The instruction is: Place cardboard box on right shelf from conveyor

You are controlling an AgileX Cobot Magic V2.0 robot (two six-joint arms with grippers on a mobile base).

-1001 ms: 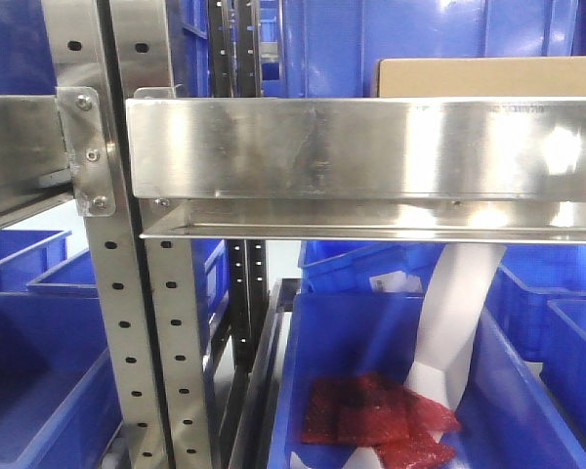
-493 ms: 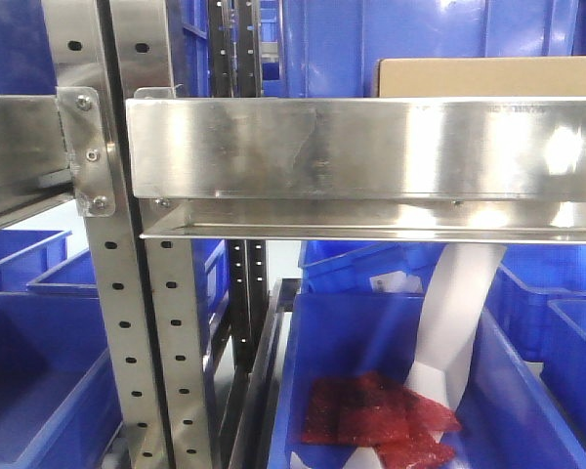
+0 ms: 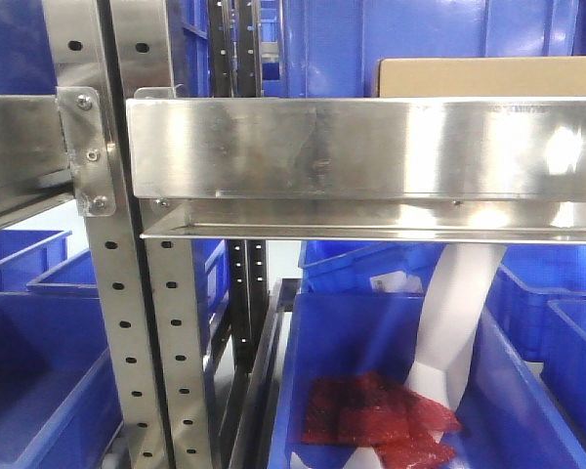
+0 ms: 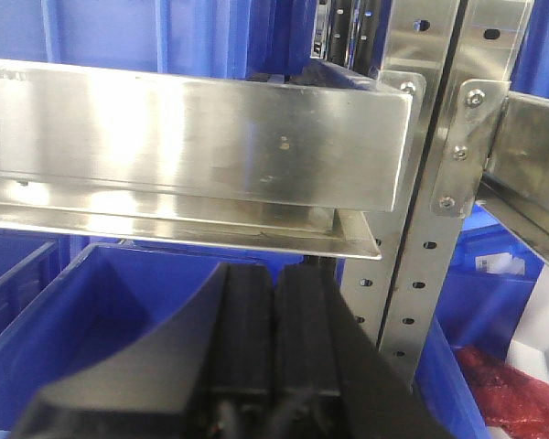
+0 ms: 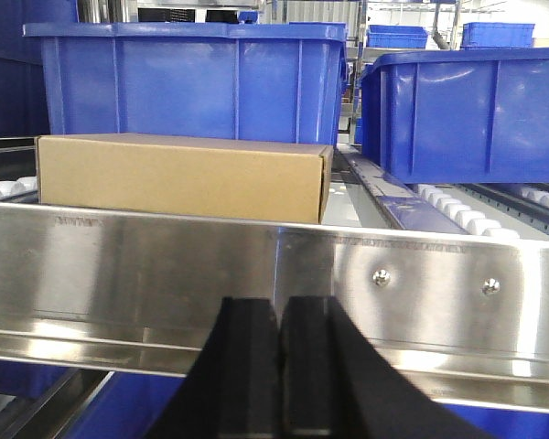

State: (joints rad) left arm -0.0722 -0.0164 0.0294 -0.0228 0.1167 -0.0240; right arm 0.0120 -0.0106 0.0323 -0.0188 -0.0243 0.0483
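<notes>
The plain tan cardboard box (image 5: 178, 176) rests on the right shelf, just behind its shiny steel front rail (image 5: 146, 265). From the front view only the box's top edge (image 3: 488, 76) shows above that rail (image 3: 371, 147). My right gripper (image 5: 280, 306) is shut and empty, hanging in front of the rail and below the box, a little right of the box's middle. My left gripper (image 4: 274, 274) is also shut and empty; it sits under the neighbouring shelf's rail (image 4: 192, 137), left of the perforated uprights (image 4: 430, 229). The conveyor is out of view.
Two large blue bins (image 5: 192, 82) (image 5: 467, 114) stand on the shelf behind and to the right of the box, on white rollers (image 5: 467, 219). Below the shelf are open blue bins (image 3: 391, 391), one holding red packets (image 3: 376, 420) and a white sheet (image 3: 449, 332).
</notes>
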